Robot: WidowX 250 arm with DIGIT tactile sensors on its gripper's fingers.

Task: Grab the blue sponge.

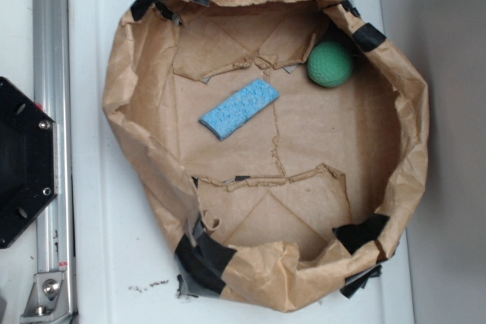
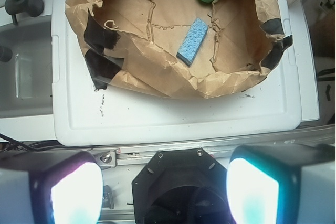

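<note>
My end effector (image 2: 165,184) hangs with its two fingers (image 2: 76,190) spread wide and nothing between them, well apart from the crumpled brown paper basin (image 1: 133,123) that sits on the white table (image 1: 114,263). The blue sponge (image 1: 239,108) lies flat and slanted on the paper floor inside that basin, near its middle. The green ball (image 1: 330,64) rests apart from the sponge against the basin's wall, and black tape (image 1: 203,257) patches the paper rim in several places.
</note>
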